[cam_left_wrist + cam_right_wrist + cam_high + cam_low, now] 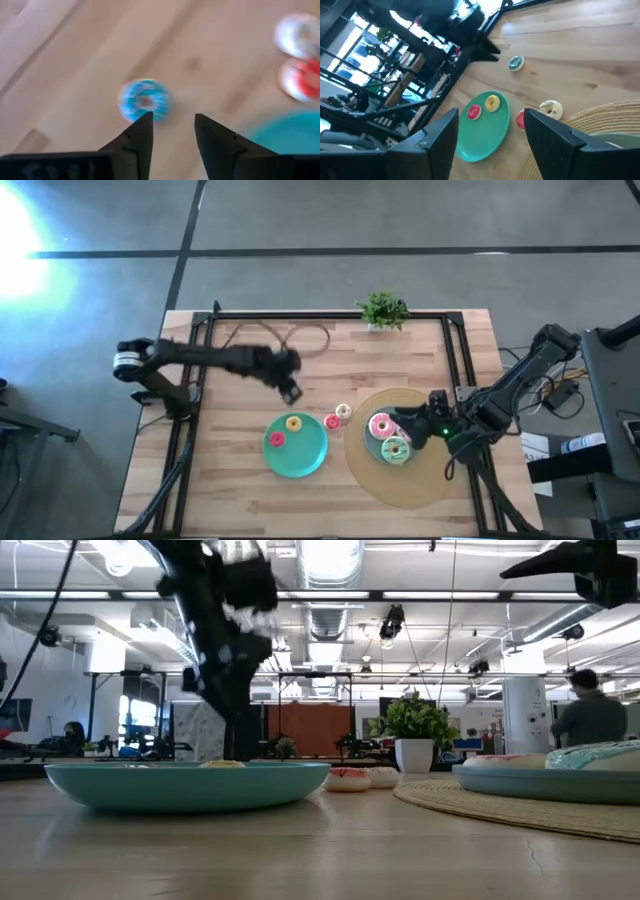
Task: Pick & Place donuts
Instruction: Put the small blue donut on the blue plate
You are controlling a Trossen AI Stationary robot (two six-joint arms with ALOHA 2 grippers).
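My left gripper (pixel 173 120) is open and hovers over a tiny blue donut (pixel 145 100) that lies flat on the bare wood; in the high view the gripper (pixel 290 389) covers it. A teal plate (pixel 310 460) holds a tiny yellow donut (pixel 293 423) and a red one (pixel 276 439). A second red donut (pixel 331 421) and a cream one (pixel 343 412) lie on the table beside it. The pink donut (pixel 380 425) and green donut (pixel 395 448) sit on a second plate on a woven mat (pixel 420 480). My right gripper (pixel 490 145) is open, over that mat. A white-purple donut partly shows under it, on the second plate.
A small potted plant (pixel 382 310) stands at the table's far edge. A cable loop (pixel 300 335) lies on the far left part of the wood. A black frame (pixel 455 350) borders the table. People show in the room beyond, in the low view.
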